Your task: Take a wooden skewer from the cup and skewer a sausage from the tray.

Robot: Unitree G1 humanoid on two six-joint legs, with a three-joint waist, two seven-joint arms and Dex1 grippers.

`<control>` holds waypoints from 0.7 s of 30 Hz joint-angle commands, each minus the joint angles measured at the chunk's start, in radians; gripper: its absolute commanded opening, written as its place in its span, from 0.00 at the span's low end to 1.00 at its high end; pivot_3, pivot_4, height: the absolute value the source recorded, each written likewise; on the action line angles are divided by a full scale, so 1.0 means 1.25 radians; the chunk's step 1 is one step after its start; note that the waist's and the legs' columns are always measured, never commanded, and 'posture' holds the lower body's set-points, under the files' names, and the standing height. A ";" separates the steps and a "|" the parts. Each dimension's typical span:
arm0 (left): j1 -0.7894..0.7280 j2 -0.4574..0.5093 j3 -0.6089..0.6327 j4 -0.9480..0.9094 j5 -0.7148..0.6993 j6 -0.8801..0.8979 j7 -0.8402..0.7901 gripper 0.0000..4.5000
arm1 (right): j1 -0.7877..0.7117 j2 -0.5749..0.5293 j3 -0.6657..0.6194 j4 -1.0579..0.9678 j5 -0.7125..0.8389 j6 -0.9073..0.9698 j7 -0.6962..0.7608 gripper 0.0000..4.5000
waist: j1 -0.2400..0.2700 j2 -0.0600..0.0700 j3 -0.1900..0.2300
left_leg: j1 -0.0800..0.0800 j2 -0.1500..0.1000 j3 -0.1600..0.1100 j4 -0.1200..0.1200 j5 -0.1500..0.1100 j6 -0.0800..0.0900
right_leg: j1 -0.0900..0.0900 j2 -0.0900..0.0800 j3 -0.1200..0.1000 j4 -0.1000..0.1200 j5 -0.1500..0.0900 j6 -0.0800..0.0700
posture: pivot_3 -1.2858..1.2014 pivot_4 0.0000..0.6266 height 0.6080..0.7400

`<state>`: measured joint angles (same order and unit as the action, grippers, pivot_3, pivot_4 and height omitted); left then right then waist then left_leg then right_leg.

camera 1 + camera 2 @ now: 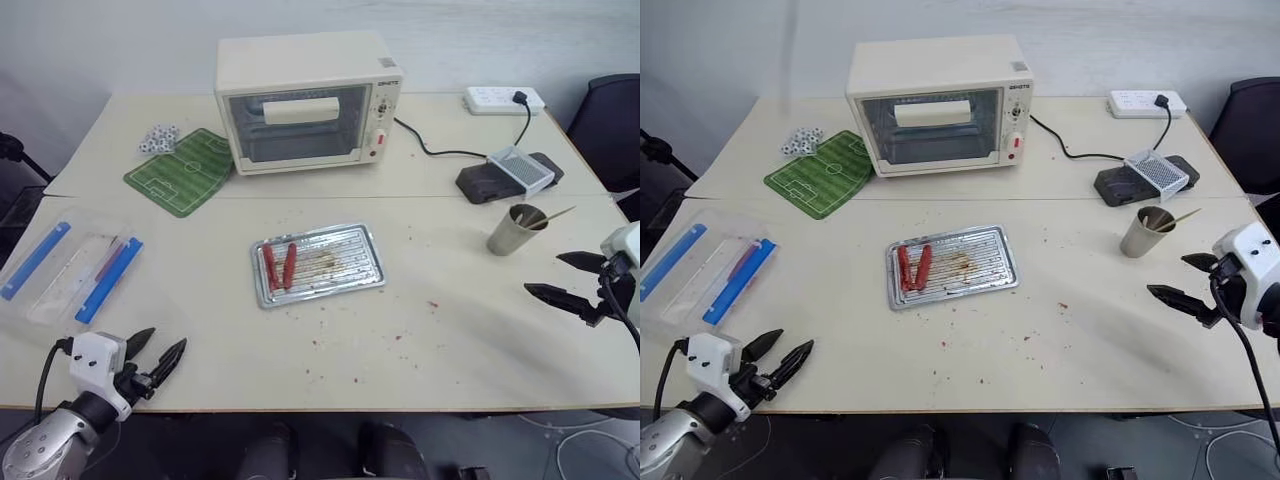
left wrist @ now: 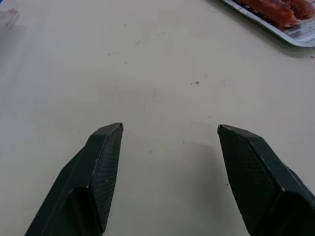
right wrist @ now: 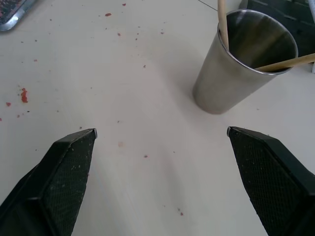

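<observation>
The silver tray [image 1: 350,270] lies mid-table with two red sausages [image 1: 279,266] at its left end. The grey metal cup [image 1: 514,231] stands at the right, with wooden skewers [image 3: 288,62] leaning out of it. My right gripper [image 1: 565,279] hovers open just in front of the cup, empty; the cup [image 3: 236,69] sits a short way beyond its fingertips in the right wrist view. My left gripper [image 1: 160,350] is open and empty over the table's front left, well short of the tray [image 2: 290,29].
A cream toaster oven [image 1: 305,100] stands at the back. A green football-pitch mat [image 1: 182,170] and small dice [image 1: 157,138] lie back left. A clear plastic tray with blue bars [image 1: 70,265] is at the left. A black device [image 1: 508,175] and power strip [image 1: 503,99] sit back right.
</observation>
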<state>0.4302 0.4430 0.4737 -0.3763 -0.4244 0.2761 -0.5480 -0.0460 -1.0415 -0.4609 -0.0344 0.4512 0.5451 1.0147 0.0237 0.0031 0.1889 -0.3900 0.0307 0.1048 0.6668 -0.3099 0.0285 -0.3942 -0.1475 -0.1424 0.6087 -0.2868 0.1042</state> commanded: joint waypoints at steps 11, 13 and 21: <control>-0.045 0.016 -0.013 -0.080 -0.001 0.028 0.043 0.72 | 0.012 0.004 -0.035 -0.042 0.025 0.009 -0.002 0.99 | 0.000 0.000 0.000 | 0.001 0.000 0.002 0.000 0.000 0.000 | 0.000 0.000 0.005 0.000 0.000 0.000 | 0.52 0.24 1.00; -0.053 0.015 -0.013 -0.085 -0.003 0.036 0.049 0.72 | 0.014 0.006 -0.040 -0.045 0.033 0.020 -0.006 0.99 | 0.000 0.000 0.000 | 0.001 0.000 0.002 0.000 0.000 0.000 | 0.000 0.000 0.005 0.000 0.000 0.000 | 0.52 0.24 1.00; -0.078 0.034 -0.013 -0.087 -0.009 0.053 0.039 1.00 | 0.027 0.038 -0.056 -0.076 0.052 0.055 -0.050 1.00 | 0.000 0.000 0.000 | 0.001 0.000 0.002 0.000 0.000 0.000 | 0.000 0.000 0.005 0.001 0.000 0.000 | 0.52 0.24 1.00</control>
<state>0.3372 0.4704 0.4514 -0.4554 -0.4246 0.3392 -0.4949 -0.0125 -0.9987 -0.4821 -0.0941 0.4969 0.6077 0.9677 0.0236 0.0030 0.1889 -0.3890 0.0308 0.1076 0.6668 -0.3105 0.0286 -0.3947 -0.1469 -0.1358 0.6095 -0.2867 0.1044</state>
